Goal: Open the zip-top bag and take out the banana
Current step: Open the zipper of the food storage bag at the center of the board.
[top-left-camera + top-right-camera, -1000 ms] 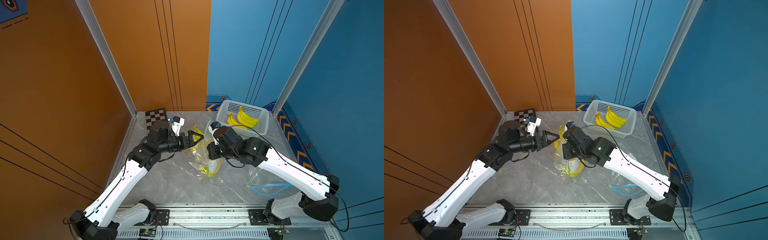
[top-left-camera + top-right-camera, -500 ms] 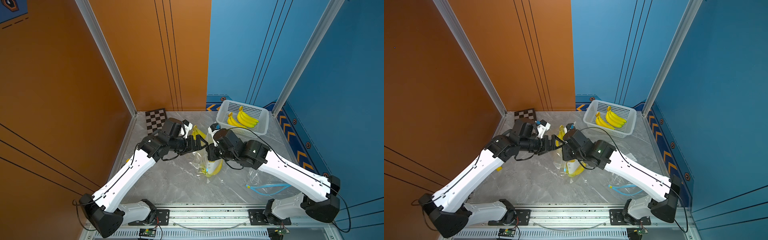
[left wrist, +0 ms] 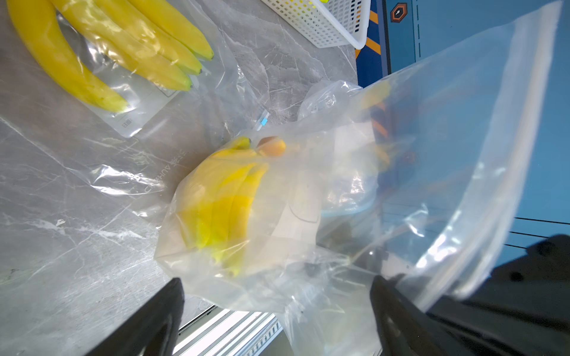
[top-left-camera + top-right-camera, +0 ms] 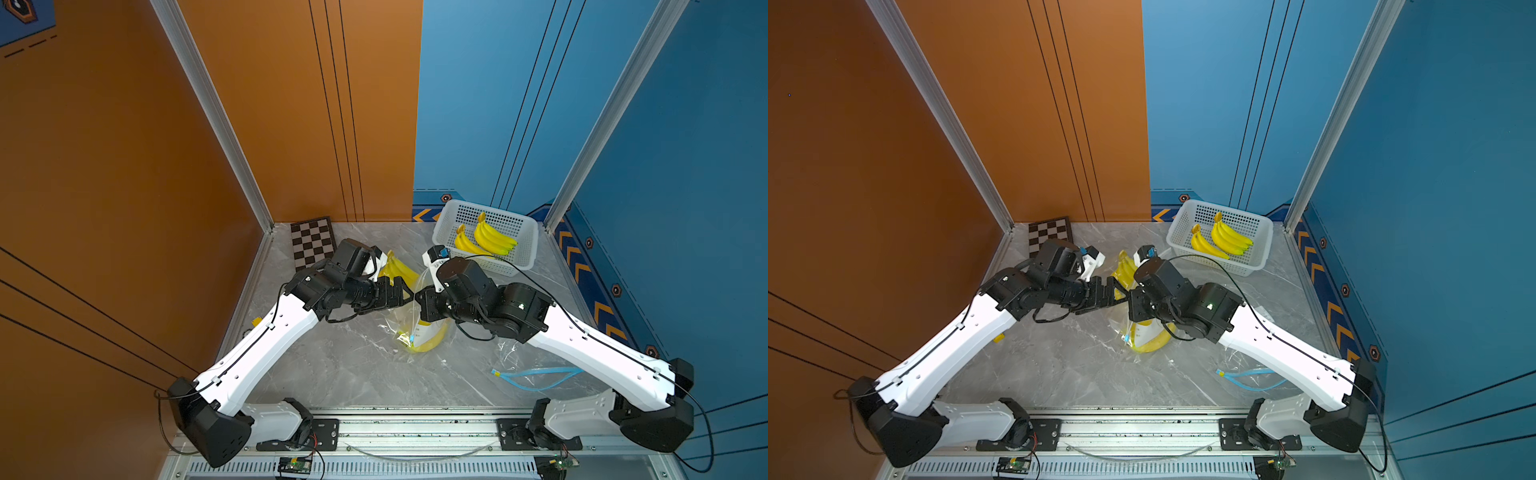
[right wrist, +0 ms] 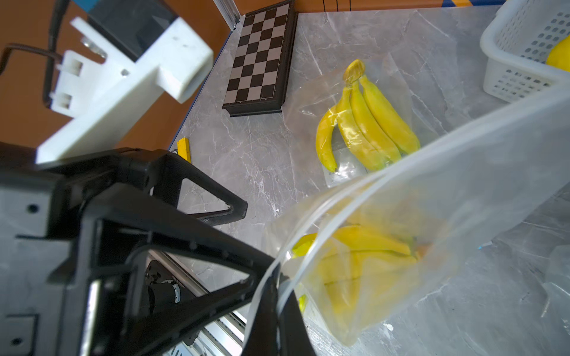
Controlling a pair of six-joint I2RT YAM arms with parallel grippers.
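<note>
The clear zip-top bag (image 4: 417, 320) hangs above the table with its bottom resting on it, and a yellow banana bunch (image 4: 430, 344) lies inside. My right gripper (image 5: 277, 286) is shut on one side of the bag's (image 5: 447, 191) zip rim and holds it up. My left gripper (image 3: 276, 282) is open, level with the bag's (image 3: 354, 185) mouth, with loose plastic lying between its spread fingers. The two grippers meet tip to tip in both top views, the left gripper (image 4: 401, 291) against the right gripper (image 4: 420, 300). The banana (image 3: 222, 200) shows through the plastic.
A second bagged banana bunch (image 4: 397, 270) lies flat behind the grippers. A white basket (image 4: 515, 268) with bananas stands at the back right. A checkerboard (image 4: 312, 243) sits at the back left. An empty bag with a blue zip (image 4: 534, 376) lies front right.
My left arm has come down, lowering its open fingers at the mouth of the bag. The right gripper has kept its hold and barely moved.
</note>
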